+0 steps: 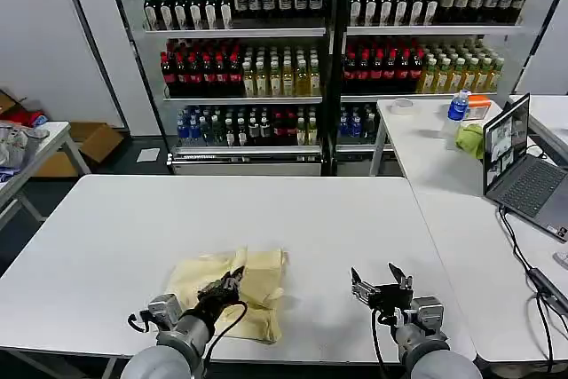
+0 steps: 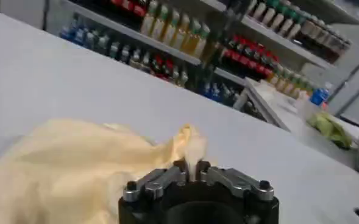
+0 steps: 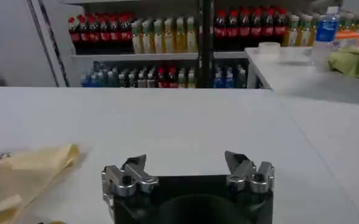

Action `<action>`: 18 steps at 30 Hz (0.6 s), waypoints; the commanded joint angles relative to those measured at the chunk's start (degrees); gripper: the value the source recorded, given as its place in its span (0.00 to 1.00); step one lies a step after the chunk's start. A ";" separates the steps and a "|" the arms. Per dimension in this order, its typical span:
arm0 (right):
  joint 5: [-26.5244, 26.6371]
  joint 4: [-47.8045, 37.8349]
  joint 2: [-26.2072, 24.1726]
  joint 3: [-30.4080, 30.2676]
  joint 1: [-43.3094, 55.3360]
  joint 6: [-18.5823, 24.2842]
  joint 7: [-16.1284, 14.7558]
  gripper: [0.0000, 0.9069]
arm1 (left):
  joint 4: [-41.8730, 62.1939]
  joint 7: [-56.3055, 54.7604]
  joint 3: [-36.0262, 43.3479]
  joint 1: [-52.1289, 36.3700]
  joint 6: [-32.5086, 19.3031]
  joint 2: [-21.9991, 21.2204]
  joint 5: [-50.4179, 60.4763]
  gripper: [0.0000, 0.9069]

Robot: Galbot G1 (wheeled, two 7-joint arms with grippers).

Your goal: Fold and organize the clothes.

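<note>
Here, from my head, the T-shirt (image 1: 238, 290) lies crumpled on the near left part of the white table (image 1: 124, 228), partly folded over itself, its near edge close to the table's near rim. My left claw (image 1: 224, 288) sits over the middle of the shirt, clenched on a pinch of the cream fabric. My right claw (image 1: 380, 287) hangs over bare table to the right of the shirt, well apart from it, fingers spread and released. Beyond the table stand shelves of bottles (image 1: 266, 6), and on a second table at the far right are a laptop (image 1: 524, 170) and a green cloth (image 1: 471, 139). From my left wrist, the left claw (image 2: 194, 170) has its fingers pressed together with a raised fold of the T-shirt (image 2: 75, 170) caught between them; the rest of the shirt spreads out in soft wrinkles on the table. From my right wrist, the right claw (image 3: 188, 167) is wide apart with nothing between the fingers, and an edge of the T-shirt (image 3: 27, 173) lies off to its left on the table.
</note>
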 commanded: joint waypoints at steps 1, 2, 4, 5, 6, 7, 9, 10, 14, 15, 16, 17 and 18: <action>-0.01 -0.02 0.21 -0.09 0.12 -0.03 0.14 1.00 | -1.81 5.70 3.22 -0.09 0.84 0.56 -1.77 1.00; -0.02 -0.01 0.27 -0.12 0.15 -0.03 0.16 1.00 | -1.88 5.87 3.28 -0.12 0.83 0.50 -2.13 1.00; -0.04 0.00 0.40 -0.21 0.25 -0.08 0.22 1.00 | -2.21 5.89 3.19 -0.13 0.84 0.27 -4.57 1.00; -0.04 -0.02 0.45 -0.28 0.26 -0.09 0.25 1.00 | -2.77 6.01 3.00 0.05 0.84 0.22 -6.64 1.00; -0.06 -0.03 0.47 -0.29 0.27 -0.10 0.27 1.00 | -3.07 6.33 2.72 0.35 0.84 0.24 -7.34 1.00; -0.08 0.01 0.49 -0.29 0.25 -0.10 0.26 1.00 | -4.09 6.85 2.07 0.85 0.84 0.42 -7.98 1.00; -0.09 0.10 0.50 -0.21 0.20 -0.09 0.26 1.00 | -5.48 7.10 -0.04 1.73 0.83 0.81 -9.21 1.00; -0.08 0.16 0.56 -0.13 0.12 -0.07 0.26 1.00 | -6.39 7.03 -2.50 2.71 0.82 1.38 -9.54 1.00; -0.11 0.25 0.72 0.19 -0.28 0.08 0.16 1.00 | -7.41 5.95 -10.21 5.15 -0.60 3.90 -6.85 1.00; -0.11 0.32 0.75 0.25 -0.36 0.13 0.13 1.00 | -7.24 5.40 -12.46 5.87 -0.95 4.78 -5.68 1.00; -0.11 0.39 0.79 0.34 -0.42 0.16 0.10 1.00 | -6.83 4.92 -15.63 6.77 -1.25 5.73 -5.51 1.00; -0.10 0.38 0.79 0.37 -0.43 0.19 0.05 1.00 | -6.65 4.31 -17.78 7.66 -1.29 6.27 -5.53 1.00; -0.10 0.33 0.81 0.41 -0.39 0.23 0.02 1.00 | -6.32 4.05 -19.96 8.33 -1.29 6.68 -5.65 1.00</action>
